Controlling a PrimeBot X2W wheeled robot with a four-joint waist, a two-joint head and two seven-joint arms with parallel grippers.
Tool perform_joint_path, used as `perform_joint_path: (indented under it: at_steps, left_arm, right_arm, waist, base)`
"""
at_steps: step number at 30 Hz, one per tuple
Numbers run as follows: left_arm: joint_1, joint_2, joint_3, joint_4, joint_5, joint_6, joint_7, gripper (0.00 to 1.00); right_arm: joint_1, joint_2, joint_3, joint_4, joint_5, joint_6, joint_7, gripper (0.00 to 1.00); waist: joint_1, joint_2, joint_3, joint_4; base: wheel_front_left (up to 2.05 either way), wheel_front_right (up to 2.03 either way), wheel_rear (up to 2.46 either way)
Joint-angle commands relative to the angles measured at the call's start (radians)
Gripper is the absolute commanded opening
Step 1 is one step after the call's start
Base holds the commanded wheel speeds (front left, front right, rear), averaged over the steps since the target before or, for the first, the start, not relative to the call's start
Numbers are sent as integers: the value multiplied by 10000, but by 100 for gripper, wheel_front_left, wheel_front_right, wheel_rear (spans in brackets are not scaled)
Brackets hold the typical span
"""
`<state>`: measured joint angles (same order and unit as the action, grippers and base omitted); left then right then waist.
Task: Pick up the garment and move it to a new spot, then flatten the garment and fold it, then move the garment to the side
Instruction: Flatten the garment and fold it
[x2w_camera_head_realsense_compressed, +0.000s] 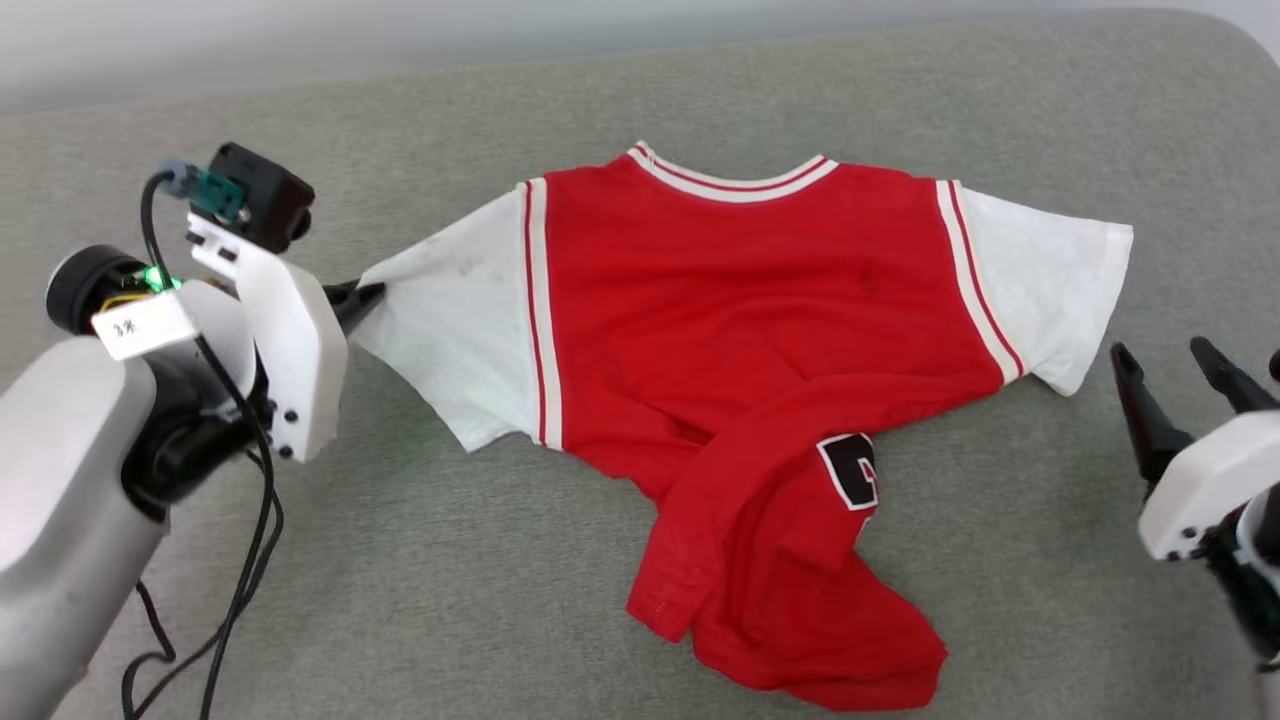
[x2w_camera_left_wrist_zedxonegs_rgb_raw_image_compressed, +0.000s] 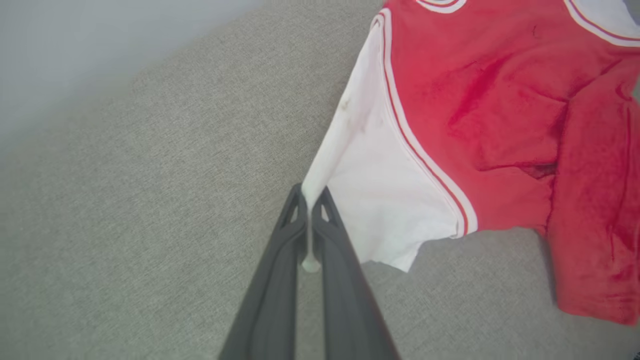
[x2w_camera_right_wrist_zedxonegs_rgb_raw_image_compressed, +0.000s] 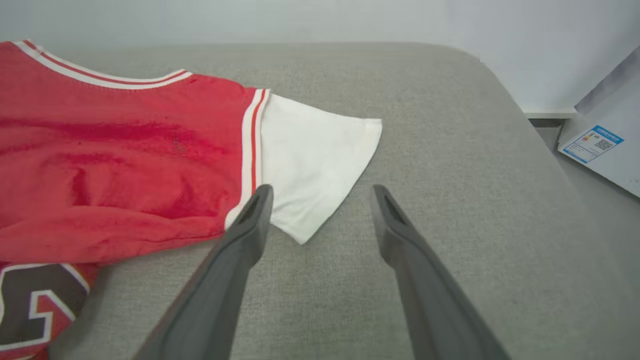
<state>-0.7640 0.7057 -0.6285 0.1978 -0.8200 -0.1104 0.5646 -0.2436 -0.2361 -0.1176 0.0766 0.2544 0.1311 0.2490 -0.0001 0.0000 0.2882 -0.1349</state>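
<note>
The garment (x2w_camera_head_realsense_compressed: 760, 300) lies spread across the middle of the grey fabric-covered surface (x2w_camera_head_realsense_compressed: 480, 610), collar toward the far edge. Its lower part is bunched and turned over toward the near side.

On that turned-over flap sits a dark print (x2w_camera_head_realsense_compressed: 850, 470) outlined in white. It looks like part of a numeral, but the fold cuts it off, so it cannot be read. The right wrist view catches the same print at its lower left corner, again only in part.

A small white tag (x2w_camera_head_realsense_compressed: 130, 325) on the left arm carries a handwritten mark that is too small to make out. The right wrist view takes in a blue-edged label (x2w_camera_right_wrist_zedxonegs_rgb_raw_image_compressed: 590, 144) with a square code, stuck on a pale panel beyond the surface's rounded corner. Its text is illegible.

The left tool (x2w_camera_head_realsense_compressed: 365, 295) is clamped on the outer edge of the white sleeve on the robot's left. The left wrist view shows a thin pinch of white cloth caught between the pressed-together fingers, and faint grey smudges on that sleeve.

The right tool (x2w_camera_head_realsense_compressed: 1160, 350) stands with its fingers apart, just beside the lower corner of the other white sleeve. In its wrist view one finger overlaps that sleeve's seam, and contact cannot be told. A black cable (x2w_camera_head_realsense_compressed: 250, 540) hangs from the left wrist.
</note>
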Motion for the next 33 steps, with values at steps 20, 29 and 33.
perform_joint_path:
  at_steps: [20,29,33]
  left_arm:
    - [693,920,203,-4830,0,1173,846,0]
    - [407,797,99,-5139,173,1114,834,0]
    - [355,712,37,-5155,267,1107,781,0]
  right_arm:
    - [-5002,-2337,-847,2488,-48,-9,7430,100]
    - [-5627,-2586,-1004,3638,-378,-9,7080,100]
    - [-5666,-2446,-621,3929,-174,-6,6918,100]
  waist:
    - [1,0,2106,1640]
    - [1,0,2609,2064]
    - [1,0,2734,2138]
  base:
    - [0,0,0]
    - [0,0,0]
    - [0,0,0]
